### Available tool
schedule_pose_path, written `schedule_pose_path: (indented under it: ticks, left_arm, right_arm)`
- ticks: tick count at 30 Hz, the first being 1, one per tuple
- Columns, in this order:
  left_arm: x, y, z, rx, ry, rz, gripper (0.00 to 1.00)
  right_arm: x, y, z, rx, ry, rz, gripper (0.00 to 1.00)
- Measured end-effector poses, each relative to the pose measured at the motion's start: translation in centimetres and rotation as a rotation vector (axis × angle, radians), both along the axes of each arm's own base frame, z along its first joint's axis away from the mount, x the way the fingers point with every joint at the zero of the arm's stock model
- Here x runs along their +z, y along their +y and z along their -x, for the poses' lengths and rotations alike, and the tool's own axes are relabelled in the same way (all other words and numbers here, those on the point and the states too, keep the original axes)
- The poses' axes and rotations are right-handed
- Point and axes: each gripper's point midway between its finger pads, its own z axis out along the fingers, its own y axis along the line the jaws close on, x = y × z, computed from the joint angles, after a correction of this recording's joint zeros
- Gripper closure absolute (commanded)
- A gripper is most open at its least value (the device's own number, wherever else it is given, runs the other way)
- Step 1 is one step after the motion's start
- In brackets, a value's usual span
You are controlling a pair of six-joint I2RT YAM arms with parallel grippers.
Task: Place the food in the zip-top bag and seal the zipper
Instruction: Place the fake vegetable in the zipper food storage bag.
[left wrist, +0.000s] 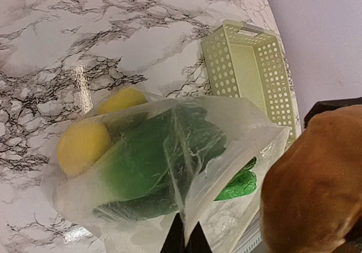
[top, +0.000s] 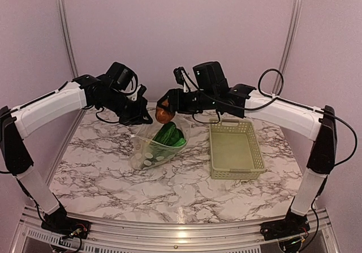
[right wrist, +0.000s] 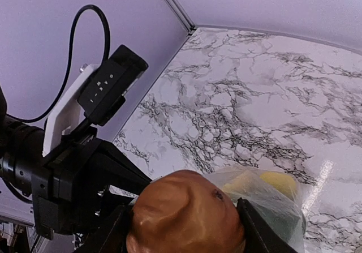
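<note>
The clear zip-top bag (top: 155, 148) lies on the marble table with its mouth lifted toward the back. Inside it I see a green cucumber (top: 165, 134), leafy green bok choy (left wrist: 240, 184) and two yellow pieces (left wrist: 82, 145). My left gripper (left wrist: 189, 236) is shut on the bag's mouth edge and holds it up. My right gripper (top: 165, 112) is shut on the brown round item (right wrist: 186, 216), held just above the open mouth. The brown item also shows in the left wrist view (left wrist: 314, 185). The zipper strip is too faint to make out.
The pale green slotted basket (top: 235, 150) stands to the right of the bag. It also shows in the left wrist view (left wrist: 249, 66). The left arm's black wrist (right wrist: 68, 168) is close beside my right gripper. Walls enclose the back and sides.
</note>
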Motion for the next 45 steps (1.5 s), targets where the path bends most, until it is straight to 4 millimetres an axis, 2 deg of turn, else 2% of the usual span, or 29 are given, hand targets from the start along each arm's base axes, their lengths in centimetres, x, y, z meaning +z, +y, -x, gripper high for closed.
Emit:
schedule_pose_path:
  ticks: [4, 10, 17, 23, 30, 32, 35, 39, 45]
  left_arm:
    - [1.1, 0.5, 0.3, 0.015, -0.015, 0.010, 0.98]
    - [1.8, 1.4, 0.9, 0.038, -0.015, -0.005, 0.98]
    - [1.8, 1.7, 1.0, 0.050, -0.011, -0.012, 0.98]
    - [1.7, 2.1, 0.8, 0.082, -0.007, -0.022, 0.95]
    - [1.5, 2.4, 0.7, 0.110, 0.004, -0.031, 0.96]
    - [1.4, 2.5, 0.7, 0.117, 0.007, -0.038, 0.96]
    - [1.3, 2.7, 0.6, 0.129, 0.008, -0.046, 0.97]
    - [1.2, 3.0, 0.5, 0.145, 0.006, -0.055, 0.97]
    - [1.1, 3.2, 0.3, 0.154, 0.001, -0.063, 0.97]
  right_arm:
    - [-1.9, 3.0, 1.0, 0.032, 0.014, 0.032, 0.61]
    - [-2.0, 4.1, 2.0, 0.033, 0.006, 0.028, 0.61]
    - [-1.8, 3.9, 1.3, -0.057, -0.003, 0.014, 0.60]
    - [-3.5, 2.1, 1.7, -0.160, 0.031, 0.037, 0.59]
    - [-3.2, 3.1, 3.0, -0.151, 0.020, 0.028, 0.59]
    - [-3.2, 3.3, 3.2, -0.147, 0.022, 0.028, 0.53]
    - [-3.2, 3.8, 3.2, -0.140, 0.024, 0.025, 0.35]
    - [-3.3, 4.9, 3.2, -0.110, 0.031, 0.026, 0.22]
    - [-2.9, 4.3, 3.0, -0.059, 0.041, 0.025, 0.22]
